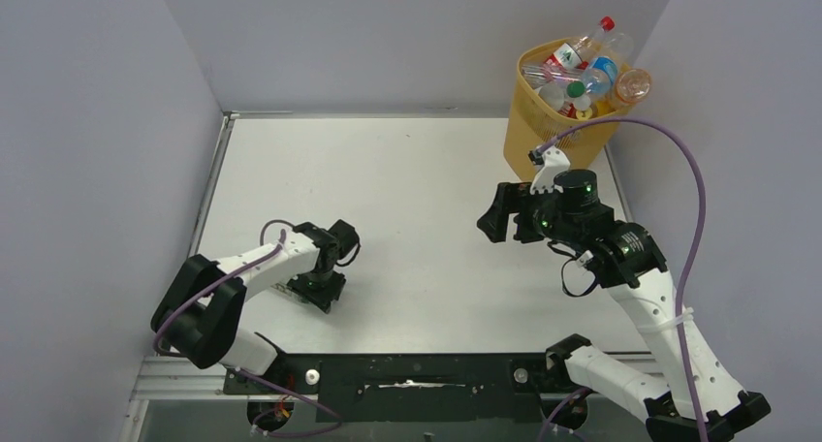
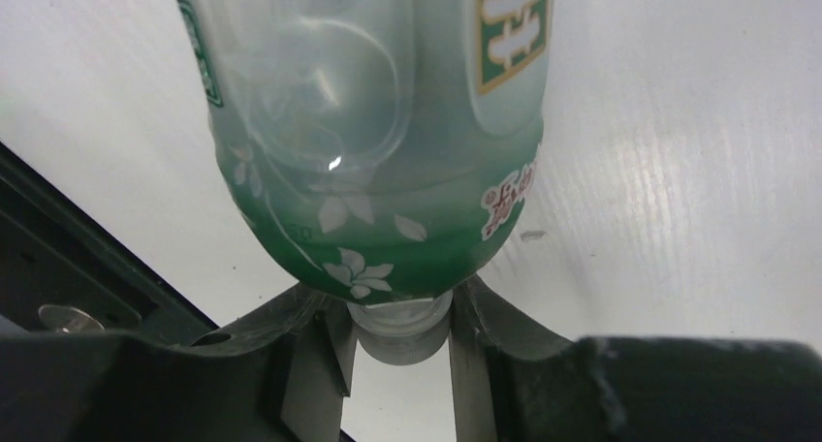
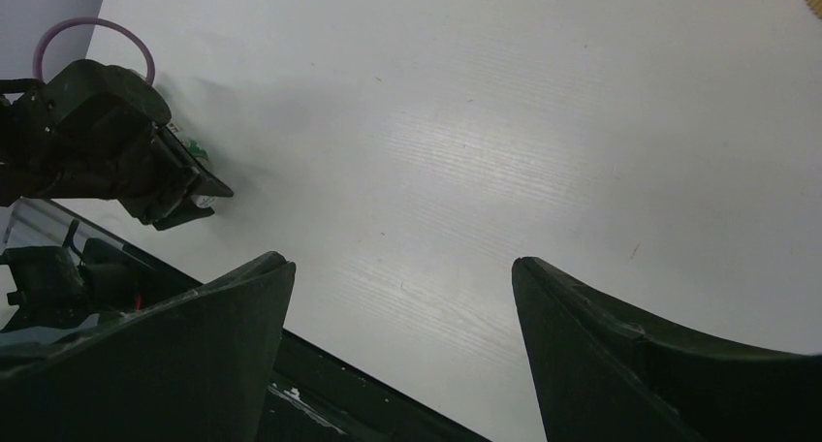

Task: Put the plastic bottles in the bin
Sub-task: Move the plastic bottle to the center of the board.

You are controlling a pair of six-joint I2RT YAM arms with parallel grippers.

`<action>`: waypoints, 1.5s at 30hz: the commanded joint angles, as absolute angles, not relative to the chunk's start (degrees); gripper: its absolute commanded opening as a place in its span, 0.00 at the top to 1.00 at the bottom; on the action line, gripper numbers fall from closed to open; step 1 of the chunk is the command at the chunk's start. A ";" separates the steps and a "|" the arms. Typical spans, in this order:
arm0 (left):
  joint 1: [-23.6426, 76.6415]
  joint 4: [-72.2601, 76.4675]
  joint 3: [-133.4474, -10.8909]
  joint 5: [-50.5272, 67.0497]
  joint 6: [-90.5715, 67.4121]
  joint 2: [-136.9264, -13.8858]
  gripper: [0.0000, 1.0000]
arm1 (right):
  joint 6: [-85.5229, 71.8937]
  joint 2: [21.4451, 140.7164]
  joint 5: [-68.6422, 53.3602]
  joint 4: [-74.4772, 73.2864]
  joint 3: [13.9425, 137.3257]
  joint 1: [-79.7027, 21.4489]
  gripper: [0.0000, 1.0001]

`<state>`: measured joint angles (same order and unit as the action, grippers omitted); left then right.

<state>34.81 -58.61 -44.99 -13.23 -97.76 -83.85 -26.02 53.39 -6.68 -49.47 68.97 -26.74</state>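
Bottle (image 2: 388, 171) neck in L tool (image 2: 399, 335), R tool (image 3: 399, 263) agape — bin (image 1: 543, 142) heaped

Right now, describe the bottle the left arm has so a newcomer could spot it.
On the white table, look near-left, far from the yellow bin. The left gripper is shut on the neck of a bottle there. It is the only one seen outside the bin: clear, green label with white flowers.

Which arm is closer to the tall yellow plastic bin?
Right. The right gripper hovers in front of the yellow bin; the left gripper is far across the table, holding a green-labelled bottle.
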 commanded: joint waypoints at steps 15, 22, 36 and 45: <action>48.78 -51.00 -70.06 -13.02 -86.31 -102.54 1.00 | -26.04 53.40 -4.48 -48.89 70.60 -27.29 0.14; 54.73 -54.81 -92.70 -11.82 -72.03 -120.63 1.00 | -26.99 53.11 0.40 -52.96 72.53 -27.25 0.14; 60.36 -32.78 -87.75 -2.20 -47.85 -111.56 0.59 | -30.33 52.73 8.00 -56.78 75.57 -27.10 0.11; 62.82 -33.21 -86.62 -1.66 -44.67 -103.97 0.14 | -33.55 51.96 11.27 -57.32 74.60 -27.15 0.06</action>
